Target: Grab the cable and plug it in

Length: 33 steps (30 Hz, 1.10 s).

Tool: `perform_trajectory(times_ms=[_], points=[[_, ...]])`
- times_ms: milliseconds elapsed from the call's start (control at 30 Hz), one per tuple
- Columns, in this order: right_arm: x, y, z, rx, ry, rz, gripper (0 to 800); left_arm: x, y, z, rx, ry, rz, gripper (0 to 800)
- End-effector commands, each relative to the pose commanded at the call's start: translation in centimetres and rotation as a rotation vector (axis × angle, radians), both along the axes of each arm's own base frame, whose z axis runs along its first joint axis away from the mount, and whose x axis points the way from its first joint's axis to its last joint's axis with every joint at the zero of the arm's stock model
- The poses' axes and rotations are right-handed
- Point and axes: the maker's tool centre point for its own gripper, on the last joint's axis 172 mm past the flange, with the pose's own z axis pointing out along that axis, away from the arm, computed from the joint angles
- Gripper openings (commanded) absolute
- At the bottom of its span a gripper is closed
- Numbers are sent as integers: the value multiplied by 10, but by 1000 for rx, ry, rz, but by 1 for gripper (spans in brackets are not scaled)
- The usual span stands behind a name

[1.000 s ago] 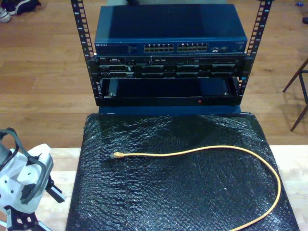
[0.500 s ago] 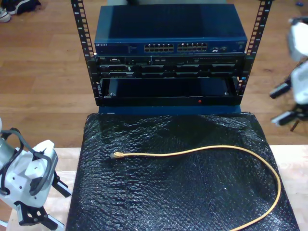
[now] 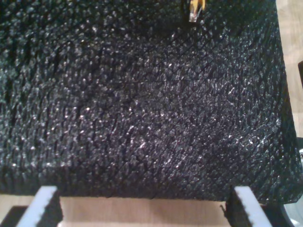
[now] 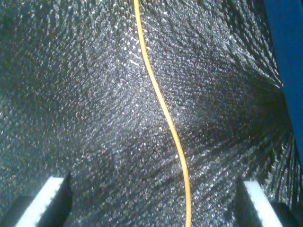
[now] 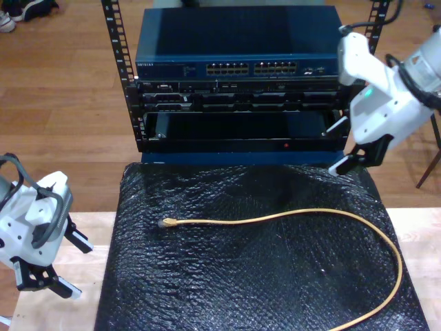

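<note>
The yellow-orange cable lies in a long curve on the black mat. Its clear plug points toward the exterior view's left. My first gripper hovers open off the mat's edge at the exterior view's left, well short of the plug. The first wrist view shows its fingers over the mat's edge and the plug far ahead. My second gripper hangs open above the mat's far corner at the exterior view's right. In the second wrist view the cable runs between its fingers, well below them.
A blue network switch with rows of ports sits in a black rack behind the mat. Under it are dark panels and an open bay. Light wooden tabletop flanks the mat.
My second arm has swung in from the exterior view's right edge to the rack's right post. My first gripper has risen slightly beside the mat. The cable lies unchanged.
</note>
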Motion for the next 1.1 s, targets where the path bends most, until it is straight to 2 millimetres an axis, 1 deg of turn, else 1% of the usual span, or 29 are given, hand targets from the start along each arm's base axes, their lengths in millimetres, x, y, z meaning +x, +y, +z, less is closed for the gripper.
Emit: perform_trajectory(times_ms=[100,300,367,533,667,800,867,900,1000,1100], points=[[6,15,-4,-7,-15,14,797,0,0,-2,-1,5,2,800],[10,43,-17,-28,-15,31,796,1,1,-3,-1,7,6,800],[12,52,-19,-52,-29,55,796,4,3,-3,8,-5,11,800],[13,69,-37,-104,3,85,796,8,6,-8,19,-18,22,800],[17,93,-47,-121,2,112,796,8,7,-12,18,-10,27,800],[21,110,-50,-142,-17,140,793,9,8,-14,21,-10,31,800],[19,120,-59,-160,5,141,793,8,7,-16,18,-5,31,800],[18,124,-63,-175,11,144,793,7,7,-17,17,-1,32,800],[15,126,-75,-224,19,161,793,7,7,-18,15,4,32,800],[12,132,-81,-235,43,139,784,7,6,-18,15,4,30,800]])
